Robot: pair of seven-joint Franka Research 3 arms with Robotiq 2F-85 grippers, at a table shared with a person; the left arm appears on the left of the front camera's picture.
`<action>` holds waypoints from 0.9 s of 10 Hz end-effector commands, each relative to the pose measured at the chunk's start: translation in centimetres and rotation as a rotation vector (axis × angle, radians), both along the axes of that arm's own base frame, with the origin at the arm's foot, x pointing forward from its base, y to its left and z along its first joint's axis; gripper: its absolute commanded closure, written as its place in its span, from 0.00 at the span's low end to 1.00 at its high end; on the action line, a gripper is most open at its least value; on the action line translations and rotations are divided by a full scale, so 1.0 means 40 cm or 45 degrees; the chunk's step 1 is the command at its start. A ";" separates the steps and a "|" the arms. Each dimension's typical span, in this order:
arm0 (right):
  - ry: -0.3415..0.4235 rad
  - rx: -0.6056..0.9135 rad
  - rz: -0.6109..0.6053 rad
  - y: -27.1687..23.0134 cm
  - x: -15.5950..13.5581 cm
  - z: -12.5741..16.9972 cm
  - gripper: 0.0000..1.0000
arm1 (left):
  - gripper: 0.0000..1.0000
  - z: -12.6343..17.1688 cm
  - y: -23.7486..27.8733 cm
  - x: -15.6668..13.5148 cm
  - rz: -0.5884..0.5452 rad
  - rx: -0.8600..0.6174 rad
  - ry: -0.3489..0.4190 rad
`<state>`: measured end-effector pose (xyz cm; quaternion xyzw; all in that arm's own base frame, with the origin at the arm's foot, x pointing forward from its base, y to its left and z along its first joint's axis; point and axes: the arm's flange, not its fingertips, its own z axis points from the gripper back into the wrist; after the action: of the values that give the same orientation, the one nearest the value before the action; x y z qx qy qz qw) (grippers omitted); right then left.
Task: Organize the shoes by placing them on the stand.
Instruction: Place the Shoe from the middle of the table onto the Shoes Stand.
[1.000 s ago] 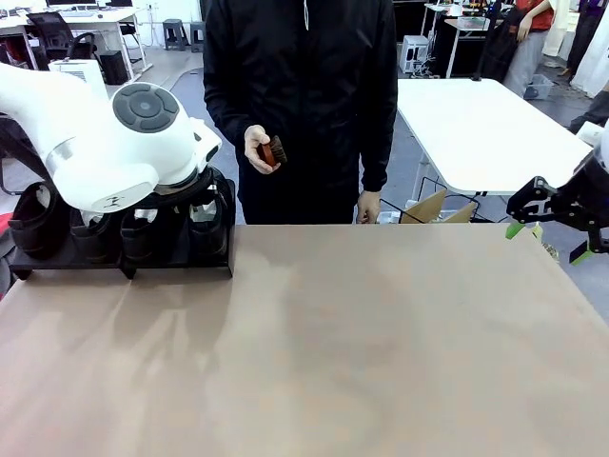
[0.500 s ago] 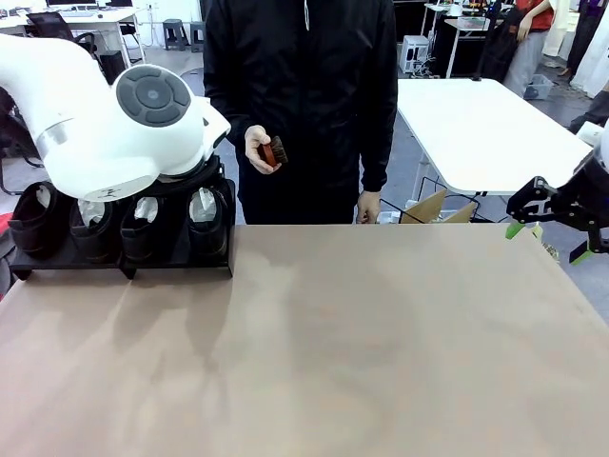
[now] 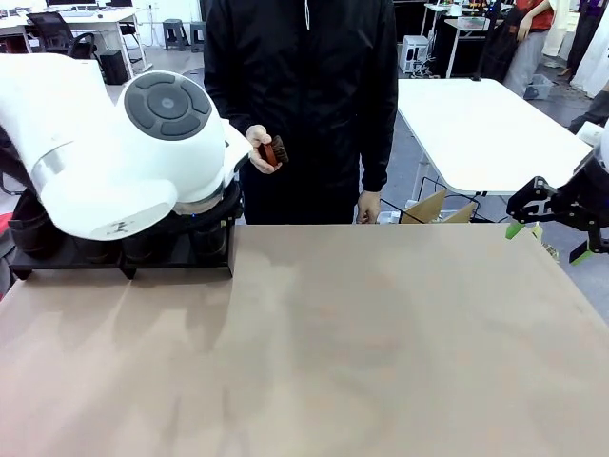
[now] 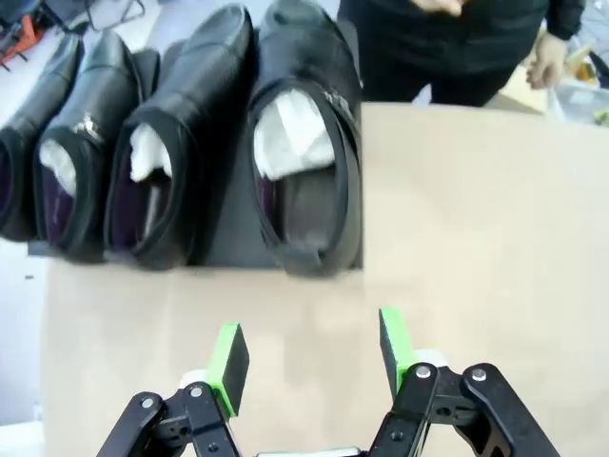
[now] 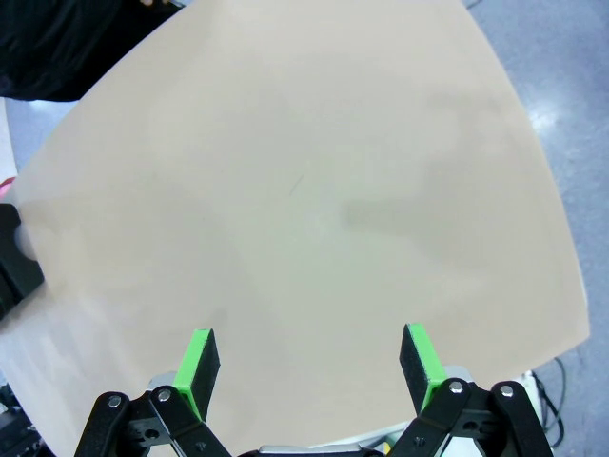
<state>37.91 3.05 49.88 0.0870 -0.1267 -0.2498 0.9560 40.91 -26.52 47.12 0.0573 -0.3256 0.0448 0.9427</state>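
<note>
Right now, as I am standing by:
Left tool (image 4: pixel 304 357): its green pads are standing apart with nothing between them, hovering over bare desk just in front of the stand.
Left arm (image 3: pixel 124 152): its big white joint is blocking much of the stand in the front view.
Right tool (image 3: pixel 552 238): it is hanging at the desk's right edge, green-tipped fingers spread wide and holding nothing; in its own wrist view (image 5: pixel 309 367) the pads are gaping over plain tan surface.
Shoes (image 4: pixel 304 143): four glossy black shoes are sitting side by side on the stand, openings facing the left wrist camera, white paper stuffing showing in three of them.
Stand (image 4: pixel 228 233): the flat black platform is resting at the desk's far left corner; its front edge (image 3: pixel 176 262) is peeking out under the left arm.
Desk (image 3: pixel 381 333): its tan top is stretching across the middle.
Person (image 3: pixel 304 95): someone in a dark jacket is standing at the far side, one hand (image 3: pixel 259 149) gripping a small reddish-brown brush (image 3: pixel 274 150), the other hand (image 3: pixel 369 205) hanging down by the desk edge.
</note>
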 end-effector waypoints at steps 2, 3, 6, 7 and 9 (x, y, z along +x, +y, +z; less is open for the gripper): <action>-0.003 -0.003 0.021 -0.005 -0.001 0.001 0.00 | 0.27 0.001 0.007 0.037 -0.003 0.016 -0.037; -0.003 -0.003 0.021 -0.005 -0.001 0.001 0.00 | 0.27 0.001 0.007 0.037 -0.003 0.016 -0.037; -0.003 -0.003 0.021 -0.005 -0.001 0.001 0.00 | 0.27 0.001 0.007 0.037 -0.003 0.016 -0.037; -0.003 -0.003 0.021 -0.005 -0.001 0.001 0.00 | 0.27 0.001 0.007 0.037 -0.003 0.016 -0.037; -0.003 -0.003 0.021 -0.005 -0.001 0.001 0.00 | 0.27 0.001 0.007 0.037 -0.003 0.016 -0.037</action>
<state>37.91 3.05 49.89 0.0870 -0.1267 -0.2498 0.9560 42.13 -26.11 47.13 0.0594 -0.3287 0.0444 0.9415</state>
